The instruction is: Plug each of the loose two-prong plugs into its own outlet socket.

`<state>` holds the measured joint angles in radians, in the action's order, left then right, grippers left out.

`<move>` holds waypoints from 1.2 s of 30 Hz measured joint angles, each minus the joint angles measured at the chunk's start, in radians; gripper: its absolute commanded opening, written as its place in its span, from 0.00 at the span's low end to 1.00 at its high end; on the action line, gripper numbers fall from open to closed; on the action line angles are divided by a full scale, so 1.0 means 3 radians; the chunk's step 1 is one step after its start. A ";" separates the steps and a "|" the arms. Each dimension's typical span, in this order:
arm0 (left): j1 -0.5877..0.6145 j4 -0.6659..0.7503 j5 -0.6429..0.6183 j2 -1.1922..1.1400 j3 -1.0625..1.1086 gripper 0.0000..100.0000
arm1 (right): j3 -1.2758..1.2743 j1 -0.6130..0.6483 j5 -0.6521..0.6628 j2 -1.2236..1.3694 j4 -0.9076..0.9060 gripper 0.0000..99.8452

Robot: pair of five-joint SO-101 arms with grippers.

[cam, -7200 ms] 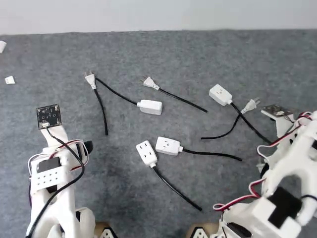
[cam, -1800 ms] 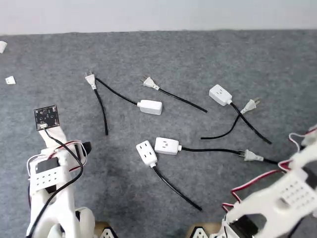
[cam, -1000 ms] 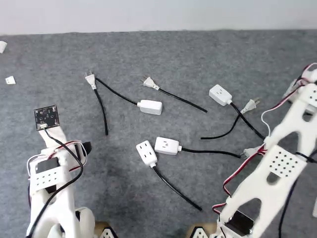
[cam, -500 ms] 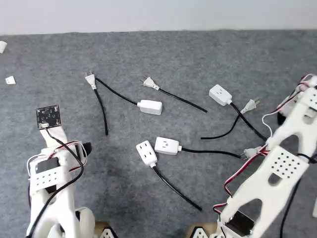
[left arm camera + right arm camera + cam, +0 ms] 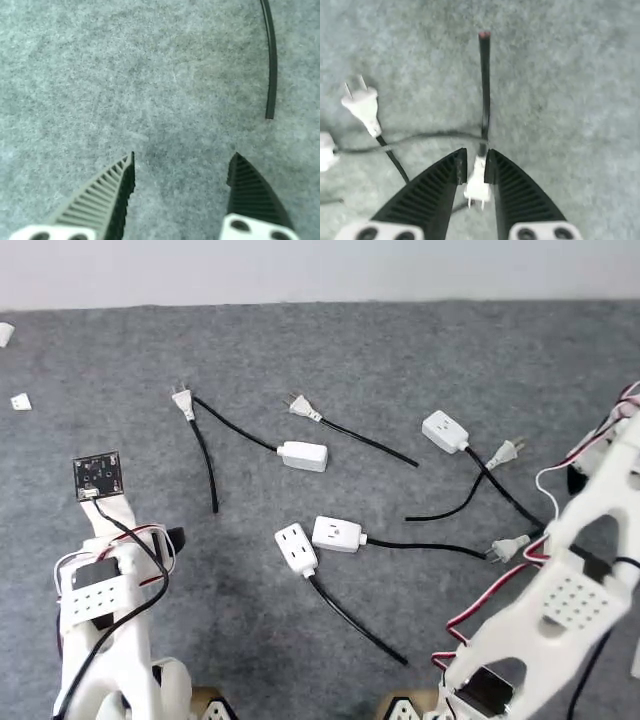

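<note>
Above a two-prong plug (image 5: 478, 186), right pincer (image 5: 475, 152) at the far end of the cord (image 5: 430, 548) from the middle outlet socket (image 5: 337, 533), left pincer (image 5: 183, 156) spread open, well apart from that socket

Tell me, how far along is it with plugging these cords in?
Nothing is plugged in yet: all four sockets sit bare. In hand: nothing; the right gripper is above one plug. The left gripper hangs open over bare carpet. Left to do: seat that plug, then the three other plugs lying loose.
</note>
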<state>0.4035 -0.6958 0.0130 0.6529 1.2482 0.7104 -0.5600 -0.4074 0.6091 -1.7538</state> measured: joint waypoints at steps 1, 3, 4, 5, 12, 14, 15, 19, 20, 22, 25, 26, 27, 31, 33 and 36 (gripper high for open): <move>0.0000 0.0000 0.0000 0.0000 0.0000 0.28 | -0.0148 0.0000 0.0000 -0.0056 0.0000 0.08; 0.0000 0.0000 0.0000 0.0000 0.0000 0.28 | -0.0460 0.0000 0.0000 -0.0102 0.0015 0.08; 0.0000 0.0000 0.0000 0.0000 0.0000 0.28 | -0.0604 0.0000 0.0000 -0.0107 0.0046 0.08; 0.0000 0.0000 0.0000 0.0000 0.0000 0.28 | -0.0757 0.0010 0.0000 -0.0107 0.0092 0.08; 0.0000 0.0000 0.0000 0.0000 0.0000 0.28 | -0.1580 0.0205 0.0000 -0.0107 0.0706 0.08; 0.0000 0.0000 0.0000 0.0000 0.0000 0.28 | -0.1601 0.0245 0.0000 -0.0113 0.0783 0.10; 0.0000 0.0000 0.0000 0.0000 0.0000 0.28 | -0.1616 0.0256 0.0000 -0.0123 0.0793 0.12; 0.0000 0.0000 0.0000 0.0000 0.0000 0.28 | -0.1632 0.0338 0.0000 -0.0159 0.0803 0.14; 0.0000 0.0000 0.0000 0.0000 0.0000 0.28 | -0.1632 0.0348 0.0000 -0.0164 0.0803 0.14; 0.0000 0.0000 0.0000 0.0000 0.0000 0.28 | -0.1632 0.0358 0.0000 -0.0164 0.0803 0.14; 0.0000 0.0000 0.0000 0.0000 0.0000 0.28 | -0.1632 0.0358 0.0000 -0.0164 0.0803 0.14; 0.0000 0.0000 0.0000 0.0000 0.0000 0.28 | -0.1652 0.0358 0.0000 -0.0164 0.0803 0.14; 0.0000 0.0000 0.0000 0.0000 0.0000 0.28 | -0.1672 0.0358 0.0000 -0.0164 0.0798 0.14; 0.0000 0.0000 0.0000 0.0000 0.0000 0.28 | -0.1683 0.0358 0.0000 -0.0061 0.0915 0.13; 0.0000 0.0000 0.0000 0.0000 0.0000 0.28 | -0.1683 0.0322 0.0000 -0.0020 0.0931 0.10; 0.0000 0.0000 0.0000 0.0000 0.0000 0.28 | -0.1683 0.0281 0.0000 -0.0015 0.0936 0.06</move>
<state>0.4035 -0.6958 0.0130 0.6529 1.2482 0.2056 -0.4757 -0.4074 0.6045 -1.4730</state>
